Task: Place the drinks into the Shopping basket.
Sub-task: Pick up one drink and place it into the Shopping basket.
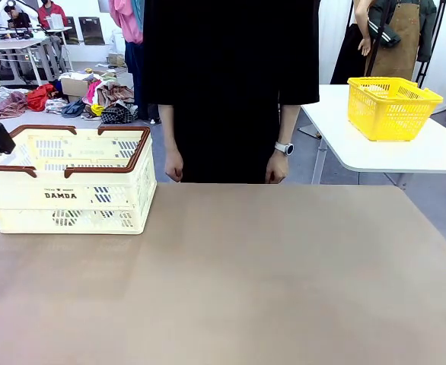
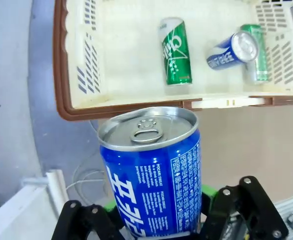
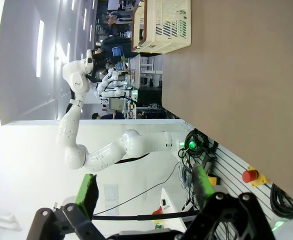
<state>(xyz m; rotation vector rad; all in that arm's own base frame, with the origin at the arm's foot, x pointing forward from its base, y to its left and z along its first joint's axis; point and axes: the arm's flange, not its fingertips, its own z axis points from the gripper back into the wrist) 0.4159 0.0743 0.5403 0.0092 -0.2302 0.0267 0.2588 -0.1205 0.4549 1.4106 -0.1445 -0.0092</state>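
Front view: the cream basket [image 1: 71, 182] is sitting at the table's [image 1: 246, 281] left, across from a person [image 1: 230, 84].

Left wrist view: the left gripper [image 2: 156, 220] is clamping a blue can [image 2: 154, 172] just outside the basket's brown rim [image 2: 61, 65]; 3 cans are lying inside, 2 green [image 2: 175, 51] [image 2: 258, 57] and 1 blue [image 2: 231, 50].

Right wrist view: the right gripper [image 3: 144, 190] is standing wide, holding nothing, beside the table edge.

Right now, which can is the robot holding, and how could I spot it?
Look at the cream Shopping basket with the brown rim. Just outside that rim, the left gripper is shut on a blue can, standing upright with its silver pull-tab top showing. The other cans lie on their sides inside the basket.
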